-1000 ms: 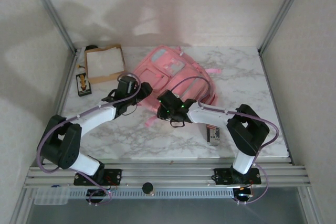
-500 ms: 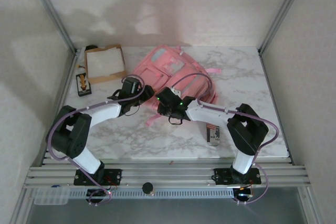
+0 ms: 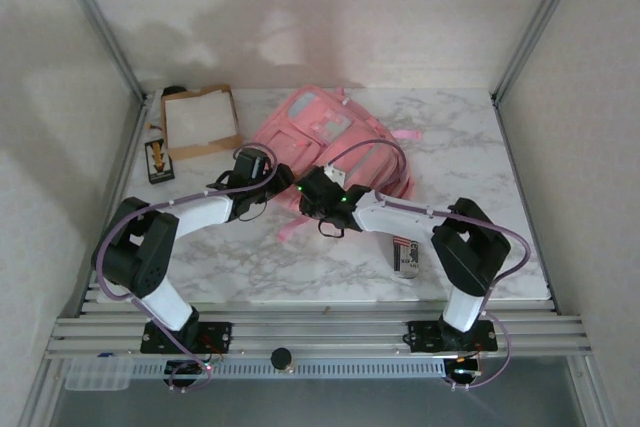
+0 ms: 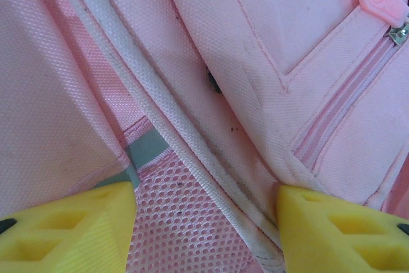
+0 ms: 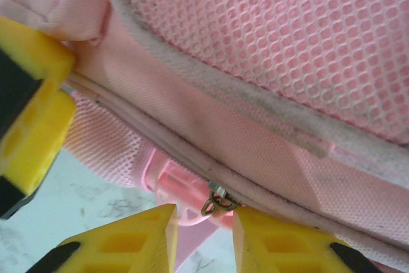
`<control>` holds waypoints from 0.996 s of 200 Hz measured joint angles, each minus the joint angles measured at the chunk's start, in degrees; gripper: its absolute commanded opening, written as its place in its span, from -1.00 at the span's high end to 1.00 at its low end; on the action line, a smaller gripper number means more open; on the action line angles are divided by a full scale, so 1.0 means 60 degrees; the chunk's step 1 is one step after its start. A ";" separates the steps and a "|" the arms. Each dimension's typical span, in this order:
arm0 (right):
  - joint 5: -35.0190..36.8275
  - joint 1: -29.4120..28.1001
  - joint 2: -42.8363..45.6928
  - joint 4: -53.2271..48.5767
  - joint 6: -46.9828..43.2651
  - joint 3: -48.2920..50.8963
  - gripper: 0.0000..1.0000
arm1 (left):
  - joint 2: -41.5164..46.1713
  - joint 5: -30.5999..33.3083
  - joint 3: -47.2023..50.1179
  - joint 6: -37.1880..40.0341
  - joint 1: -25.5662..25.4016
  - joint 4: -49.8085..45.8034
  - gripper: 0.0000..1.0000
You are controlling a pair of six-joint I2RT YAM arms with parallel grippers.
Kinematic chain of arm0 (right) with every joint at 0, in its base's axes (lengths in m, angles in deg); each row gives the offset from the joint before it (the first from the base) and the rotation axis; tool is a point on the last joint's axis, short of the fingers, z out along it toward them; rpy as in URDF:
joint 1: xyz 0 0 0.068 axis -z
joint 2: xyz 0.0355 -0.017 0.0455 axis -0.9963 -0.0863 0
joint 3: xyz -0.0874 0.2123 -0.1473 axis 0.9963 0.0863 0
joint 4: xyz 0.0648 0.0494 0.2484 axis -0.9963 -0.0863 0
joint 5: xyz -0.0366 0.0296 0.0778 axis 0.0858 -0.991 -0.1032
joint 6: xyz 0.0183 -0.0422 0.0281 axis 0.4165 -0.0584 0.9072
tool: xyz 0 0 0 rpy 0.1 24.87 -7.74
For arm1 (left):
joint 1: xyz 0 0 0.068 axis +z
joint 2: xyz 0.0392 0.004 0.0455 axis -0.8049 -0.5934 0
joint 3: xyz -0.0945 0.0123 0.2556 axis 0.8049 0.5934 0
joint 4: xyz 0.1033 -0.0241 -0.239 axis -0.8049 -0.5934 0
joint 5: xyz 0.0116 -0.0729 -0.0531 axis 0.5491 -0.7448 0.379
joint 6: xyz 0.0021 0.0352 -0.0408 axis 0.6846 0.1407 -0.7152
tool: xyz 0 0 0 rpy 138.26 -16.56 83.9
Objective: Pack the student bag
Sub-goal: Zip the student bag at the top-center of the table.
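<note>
Top external, student bag [image 3: 345, 137] edge, left jaws wide over piping [image 4: 160, 103], right jaws narrowly apart at zipper [image 5: 216, 200]

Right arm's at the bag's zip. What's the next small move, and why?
Probably nudge the right gripper forward and close on the metal zipper pull. It sits just past the fingertips, in line with their narrow gap, not yet pinched, and the student bag looks zipped shut. The left gripper is open astride a piped seam, placed to brace.
</note>
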 measured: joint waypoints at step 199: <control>0.0984 0.0080 -0.1009 -0.0452 -0.0809 -0.0754 1.00 | -0.0295 0.0288 -0.0073 -0.0047 0.0018 0.0317 -0.14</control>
